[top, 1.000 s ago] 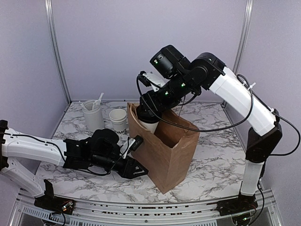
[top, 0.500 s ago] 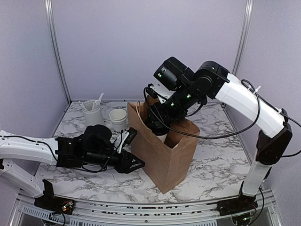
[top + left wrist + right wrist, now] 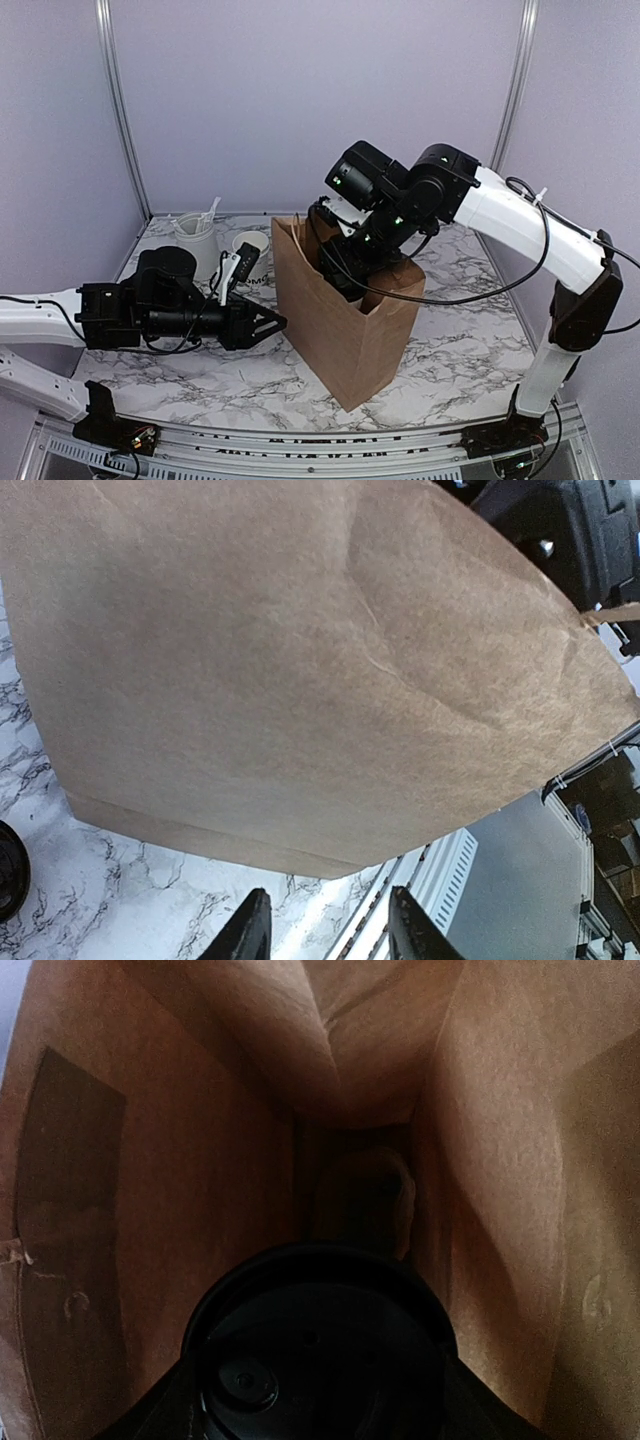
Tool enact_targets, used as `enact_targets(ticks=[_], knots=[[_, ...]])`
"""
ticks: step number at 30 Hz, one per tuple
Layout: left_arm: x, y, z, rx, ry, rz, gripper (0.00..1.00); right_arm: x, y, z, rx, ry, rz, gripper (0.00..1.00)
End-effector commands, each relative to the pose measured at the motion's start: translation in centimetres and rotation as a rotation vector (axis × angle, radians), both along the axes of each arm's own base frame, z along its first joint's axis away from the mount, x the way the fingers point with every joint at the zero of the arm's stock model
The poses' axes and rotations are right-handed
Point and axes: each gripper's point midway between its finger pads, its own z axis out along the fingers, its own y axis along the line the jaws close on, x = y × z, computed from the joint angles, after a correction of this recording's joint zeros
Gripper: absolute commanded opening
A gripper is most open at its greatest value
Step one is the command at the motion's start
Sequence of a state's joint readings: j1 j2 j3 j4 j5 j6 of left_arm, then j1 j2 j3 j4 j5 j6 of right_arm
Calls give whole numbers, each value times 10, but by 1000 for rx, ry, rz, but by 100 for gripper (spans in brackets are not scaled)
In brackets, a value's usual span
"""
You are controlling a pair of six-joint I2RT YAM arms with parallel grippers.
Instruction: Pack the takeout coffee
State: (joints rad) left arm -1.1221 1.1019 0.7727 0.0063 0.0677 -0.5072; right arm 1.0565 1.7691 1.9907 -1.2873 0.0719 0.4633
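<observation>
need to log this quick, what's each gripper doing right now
left gripper: open, empty
right gripper: closed on the takeout coffee, inside the paper bag

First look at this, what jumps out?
The brown paper bag standing mid-table, with the right arm reaching down into its open top. Inside, the right wrist view shows the takeout coffee, black lid up, between the bag walls. The left pincer sits open beside the bag.
</observation>
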Motion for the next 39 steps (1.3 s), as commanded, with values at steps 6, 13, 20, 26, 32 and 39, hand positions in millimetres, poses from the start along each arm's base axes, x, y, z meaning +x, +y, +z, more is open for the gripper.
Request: enact_targets(ticks=[6, 13, 20, 26, 32, 39], knots=[[13, 16, 65, -110, -96, 41, 41, -2, -4, -3, -21, -32, 34, 53], [10, 16, 101, -181, -139, -2, 42, -6, -8, -17, -63, -11, 59, 53], [1, 6, 145, -300, -186, -71, 46, -6, -10, -27, -94, -5, 60, 53], [-2, -13, 167, -359, -187, -137, 51, -5, -12, -34, -116, -3, 56, 53], [5, -27, 175, -372, -159, -138, 55, -5, -13, -37, -124, -5, 56, 53], [28, -32, 171, -316, -145, -28, 47, -5, -13, -39, -134, -4, 67, 53]])
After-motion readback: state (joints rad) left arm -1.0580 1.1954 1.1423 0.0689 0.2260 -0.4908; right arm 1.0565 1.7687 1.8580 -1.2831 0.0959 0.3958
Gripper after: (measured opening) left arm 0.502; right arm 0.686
